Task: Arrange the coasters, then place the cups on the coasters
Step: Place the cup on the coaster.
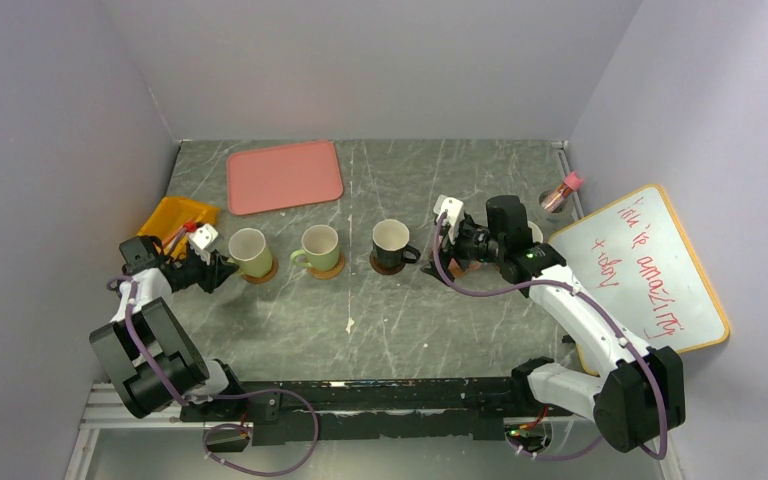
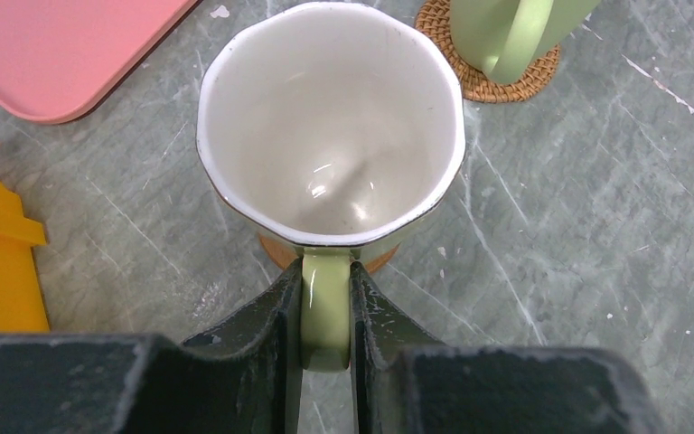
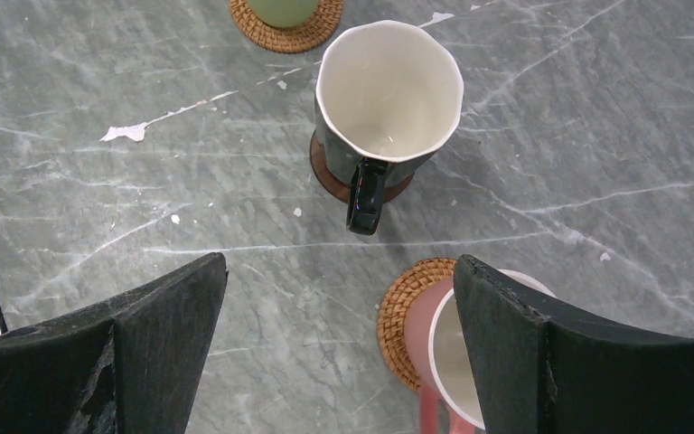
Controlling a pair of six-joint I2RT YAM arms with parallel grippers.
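Observation:
My left gripper (image 2: 325, 289) is shut on the handle (image 2: 325, 312) of a pale yellow-green cup (image 2: 330, 127), which stands upright on an orange-brown coaster (image 2: 276, 251) at the table's left (image 1: 250, 252). A second green cup (image 1: 319, 247) sits on a woven coaster (image 2: 497, 77). The black cup (image 3: 389, 90) stands on a dark brown coaster (image 3: 330, 176). My right gripper (image 3: 339, 289) hangs open over the table, holding nothing. A pink cup (image 3: 434, 334) on a woven coaster (image 3: 407, 312) is partly hidden behind its right finger (image 3: 542, 362).
A pink tray (image 1: 284, 176) lies at the back. A yellow-orange object (image 1: 178, 216) sits by the left wall behind my left arm. A whiteboard (image 1: 650, 265) leans at the right, with a small pink-lidded jar (image 1: 560, 192) beyond it. A white chip (image 1: 350, 325) lies mid-table.

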